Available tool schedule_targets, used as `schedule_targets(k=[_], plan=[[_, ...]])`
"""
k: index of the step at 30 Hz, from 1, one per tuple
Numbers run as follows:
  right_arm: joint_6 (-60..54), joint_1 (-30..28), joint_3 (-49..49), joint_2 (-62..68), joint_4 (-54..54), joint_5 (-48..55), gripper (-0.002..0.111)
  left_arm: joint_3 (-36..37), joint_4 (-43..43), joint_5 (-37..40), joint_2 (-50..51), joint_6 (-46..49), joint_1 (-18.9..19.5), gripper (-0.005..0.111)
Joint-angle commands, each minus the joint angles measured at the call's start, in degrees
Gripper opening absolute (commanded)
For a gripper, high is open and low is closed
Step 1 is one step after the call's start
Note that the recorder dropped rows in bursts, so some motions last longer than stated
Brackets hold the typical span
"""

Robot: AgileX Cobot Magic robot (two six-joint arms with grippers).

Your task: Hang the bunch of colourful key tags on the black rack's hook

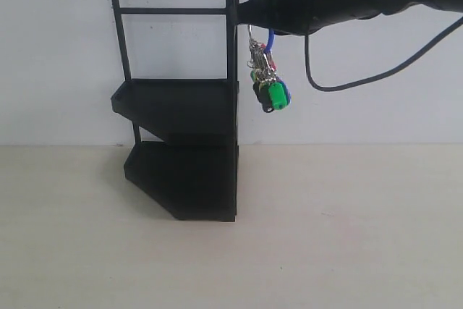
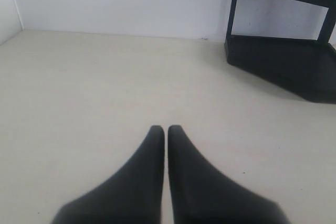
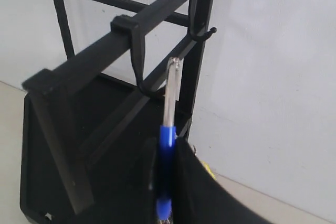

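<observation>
The black rack (image 1: 181,142) stands against the white wall, with its top rail frame (image 3: 121,38) close in the right wrist view. My right gripper (image 1: 249,19) is up at the rack's top right corner, shut on the blue loop (image 3: 167,156) of the colourful key tag bunch (image 1: 270,81). The tags dangle beneath it, beside the rack's right post. The silver ring (image 3: 172,85) sticks up from the fingers, right next to a small side hook (image 3: 143,82). A second hook (image 3: 203,35) sits farther along. My left gripper (image 2: 166,129) is shut and empty, low over the table.
The rack's lower tray (image 2: 283,61) is at the far right in the left wrist view. A black cable (image 1: 347,81) loops down from the right arm against the wall. The beige tabletop (image 1: 325,236) stretches in front of the rack.
</observation>
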Motion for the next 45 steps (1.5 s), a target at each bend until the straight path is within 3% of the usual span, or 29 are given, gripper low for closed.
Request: schedule_targets(k=[1,13,15,17,19,23,29,38,45], plan=[[-0.6,0.1,-0.8,-0.5,-0.2,0.3,0.0,-0.1,-0.4,-0.4,0.2,0.0,0.2,0.004],[-1.6,2.0,-0.8,-0.5,-0.2,1.9,0.002,-0.1,-0.4,-0.4,0.2,0.0,0.2,0.004],[-0.8,2.0,-0.8,-0.5,-0.2,1.8,0.015,-0.1,-0.4,-0.4,0.2,0.0,0.2,0.004],[0.2,2.0,-0.8,-0.5,-0.2,1.8,0.037,-0.1,-0.4,-0.4,0.2,0.0,0.2,0.004],[0.6,2.0,-0.8,-0.5,-0.2,1.8,0.043,-0.1,-0.4,-0.4,0.2,0.0,0.2,0.004],[0.8,1.9,-0.8,-1.0,-0.2,2.3,0.037,-0.1,-0.4,-0.4,0.2,0.0,0.2,0.004],[1.4,1.8,-0.8,-4.2,-3.4,7.1,0.0,-0.1,-0.4,-0.4,0.2,0.0,0.2,0.004],[11.7,1.8,-0.8,-11.6,-19.5,28.3,0.0,-0.1,-0.4,-0.4,0.2,0.0,0.2,0.004],[9.3,1.8,-0.8,-18.4,-20.5,35.6,0.0,-0.1,-0.4,-0.4,0.2,0.0,0.2,0.004]])
